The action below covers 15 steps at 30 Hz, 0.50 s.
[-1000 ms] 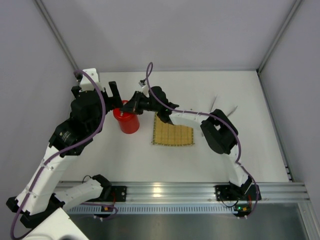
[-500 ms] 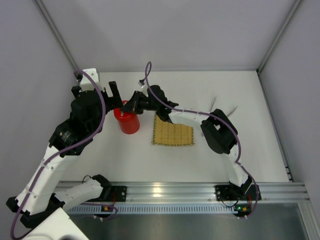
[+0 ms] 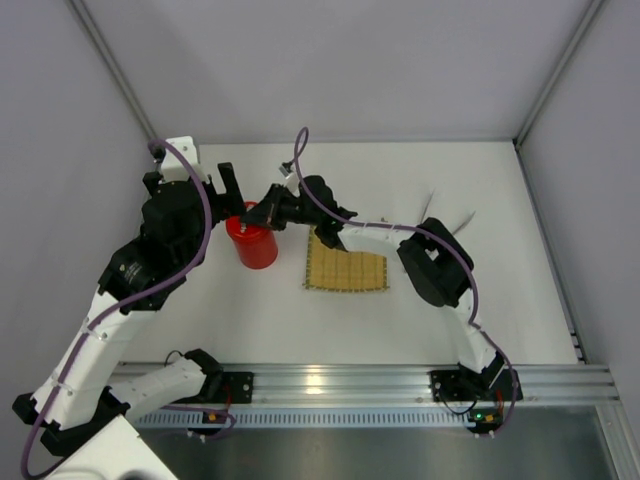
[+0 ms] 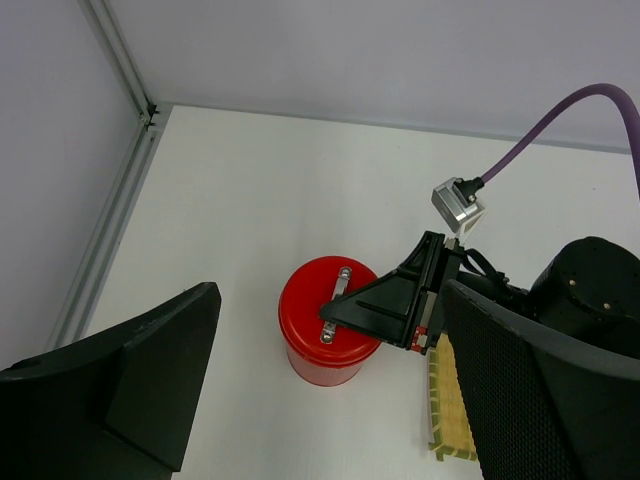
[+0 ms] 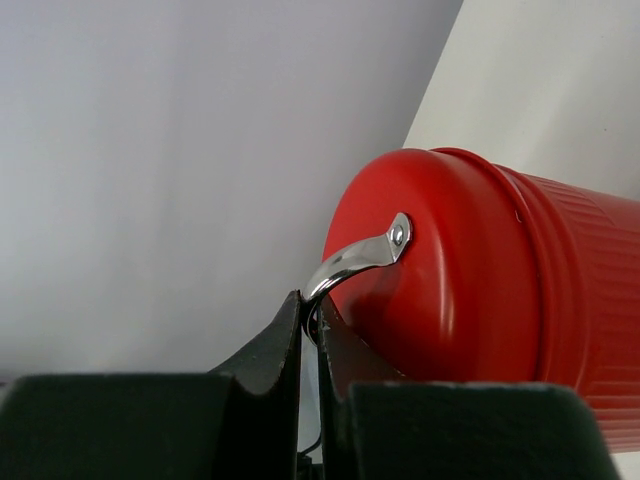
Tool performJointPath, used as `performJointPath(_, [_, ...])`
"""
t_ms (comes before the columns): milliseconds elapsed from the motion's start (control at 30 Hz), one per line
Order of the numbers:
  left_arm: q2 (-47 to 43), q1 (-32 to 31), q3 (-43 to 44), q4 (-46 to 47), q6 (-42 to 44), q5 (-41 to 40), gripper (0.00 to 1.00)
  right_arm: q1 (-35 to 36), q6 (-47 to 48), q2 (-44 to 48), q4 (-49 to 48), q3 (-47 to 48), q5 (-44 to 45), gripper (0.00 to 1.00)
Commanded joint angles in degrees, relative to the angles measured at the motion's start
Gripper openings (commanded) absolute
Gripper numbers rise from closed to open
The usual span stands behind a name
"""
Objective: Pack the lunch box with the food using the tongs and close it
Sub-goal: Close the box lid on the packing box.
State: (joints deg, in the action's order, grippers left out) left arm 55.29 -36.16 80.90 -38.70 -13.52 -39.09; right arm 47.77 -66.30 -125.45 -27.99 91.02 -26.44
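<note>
The red lunch box [image 3: 256,246] stands upright on the white table with its red lid on. My right gripper [image 5: 310,306] is shut on the lid's silver handle [image 5: 357,257], reaching in from the right with its fingers [image 4: 385,300] lying across the lid [image 4: 310,305]. My left gripper [image 4: 330,288] hovers above the lunch box [image 4: 322,352], open wide, one finger on each side and touching nothing. The tongs [image 3: 466,218] show as thin grey prongs right of the mat, partly behind the right arm. No food is in view.
A square yellow bamboo mat [image 3: 347,268] lies just right of the lunch box, its edge [image 4: 448,410] close to the box. Grey walls stand close on the left and at the back. The right arm [image 3: 432,262] arches over the mat's far side.
</note>
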Motion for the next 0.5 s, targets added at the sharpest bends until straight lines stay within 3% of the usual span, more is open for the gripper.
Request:
performJointPath(0, [0.26, 0.04, 1.89, 0.46, 0.77, -0.72, 0.97, 0.22, 0.03, -2.17, -0.84, -2.25, 0.07, 0.0])
performJointPath(133, [0.26, 0.04, 1.89, 0.29, 0.6, -0.64, 0.97, 0.22, 1.96, -2.17, 2.05, -2.34, 1.38, 0.0])
performJointPath(467, [0.08, 0.04, 2.07, 0.11, 0.6, -0.72, 0.97, 0.13, 11.63, -1.29, 25.95, 6.87, 4.46, 0.04])
